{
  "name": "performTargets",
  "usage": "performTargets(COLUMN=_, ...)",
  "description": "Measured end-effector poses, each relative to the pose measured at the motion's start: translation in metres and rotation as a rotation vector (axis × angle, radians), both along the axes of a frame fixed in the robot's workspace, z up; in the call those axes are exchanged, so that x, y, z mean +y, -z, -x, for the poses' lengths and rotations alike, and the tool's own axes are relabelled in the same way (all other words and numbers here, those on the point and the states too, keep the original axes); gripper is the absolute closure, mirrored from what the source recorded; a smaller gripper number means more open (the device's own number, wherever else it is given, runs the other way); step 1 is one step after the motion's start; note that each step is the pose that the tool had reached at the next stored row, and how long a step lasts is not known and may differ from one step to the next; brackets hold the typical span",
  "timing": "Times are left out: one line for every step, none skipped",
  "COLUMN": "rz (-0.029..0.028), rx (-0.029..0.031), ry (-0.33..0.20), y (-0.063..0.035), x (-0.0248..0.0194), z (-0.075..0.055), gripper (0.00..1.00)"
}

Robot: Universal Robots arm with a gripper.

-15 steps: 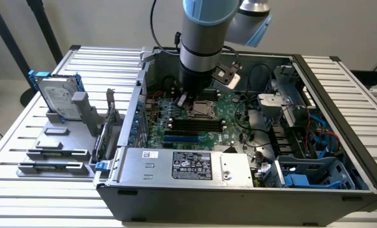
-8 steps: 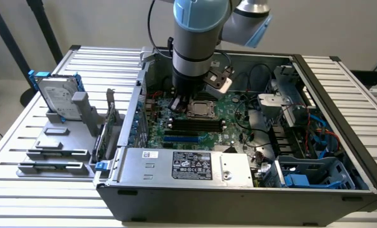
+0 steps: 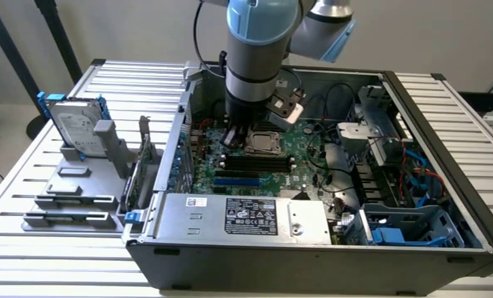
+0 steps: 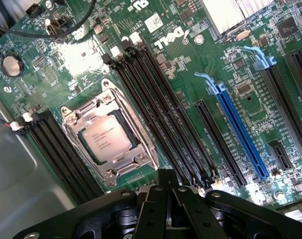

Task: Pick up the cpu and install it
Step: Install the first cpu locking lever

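Observation:
The cpu (image 4: 107, 139) is a small square chip with a dull silver top. It lies flat inside the metal socket frame (image 4: 71, 115) on the green motherboard (image 4: 191, 55), and it is also seen at the middle of the open computer case (image 3: 266, 142). My gripper (image 4: 167, 174) hangs just above the board beside the socket, over the black memory slots (image 4: 156, 104), with its fingers together and nothing between them. In the exterior view the gripper (image 3: 234, 139) stands at the socket's left, reaching down from the arm.
The case walls (image 3: 180, 143) ring the board, with a power supply (image 3: 246, 214) at the front and drive cages and cables (image 3: 395, 161) to the exterior view's right. A blue slot (image 4: 238, 132) lies near the gripper. Outside, a hard drive in a blue frame (image 3: 74, 127) and grey holder blocks (image 3: 72, 186) stand on the table.

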State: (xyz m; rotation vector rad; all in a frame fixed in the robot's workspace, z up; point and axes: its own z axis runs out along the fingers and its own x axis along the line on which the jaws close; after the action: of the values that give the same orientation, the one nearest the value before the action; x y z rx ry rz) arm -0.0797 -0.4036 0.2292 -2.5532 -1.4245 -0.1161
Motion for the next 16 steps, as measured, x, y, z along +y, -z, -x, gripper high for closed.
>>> performTargets(rz=0.0000, rx=-0.0010, ry=-0.003, y=0.0007, x=0.0000, z=0.000, gripper=0.89)
performTargets(rz=0.0000, rx=-0.0026, ry=-0.007, y=0.0016, x=0.0000, z=0.000, gripper=0.89)
performTargets(rz=0.0001, rx=-0.0045, ry=-0.011, y=0.0025, x=0.0000, z=0.000, gripper=0.89)
performTargets(rz=0.0001, rx=-0.0064, ry=-0.015, y=0.0034, x=0.0000, z=0.000, gripper=0.89)
performTargets(rz=0.0001, rx=-0.0088, ry=-0.019, y=0.0046, x=0.0000, z=0.000, gripper=0.89)
performTargets(rz=0.0000, rx=-0.0113, ry=-0.021, y=0.0057, x=0.0000, z=0.000, gripper=0.89)
performTargets(rz=-0.0004, rx=-0.0129, ry=-0.023, y=0.0068, x=0.0000, z=0.000, gripper=0.89)
performTargets(rz=-0.0011, rx=-0.0139, ry=-0.025, y=0.0078, x=0.0000, z=0.000, gripper=0.89)
performTargets(rz=-0.0021, rx=-0.0148, ry=-0.027, y=0.0088, x=0.0000, z=0.000, gripper=0.89)
performTargets(rz=-0.0033, rx=-0.0158, ry=-0.028, y=0.0097, x=0.0000, z=0.000, gripper=0.89)
performTargets(rz=-0.0043, rx=-0.0166, ry=-0.029, y=0.0107, x=0.0001, z=0.001, gripper=0.89)
performTargets(rz=-0.0051, rx=-0.0169, ry=-0.030, y=0.0117, x=0.0001, z=0.001, gripper=0.89)
performTargets(rz=-0.0059, rx=-0.0176, ry=-0.032, y=0.0129, x=0.0002, z=0.001, gripper=0.89)
performTargets(rz=-0.0063, rx=-0.0184, ry=-0.033, y=0.0144, x=0.0005, z=0.001, gripper=0.89)
performTargets(rz=-0.0067, rx=-0.0194, ry=-0.033, y=0.0162, x=0.0008, z=0.002, gripper=0.89)
performTargets(rz=-0.0069, rx=-0.0203, ry=-0.034, y=0.0180, x=0.0013, z=0.002, gripper=0.89)
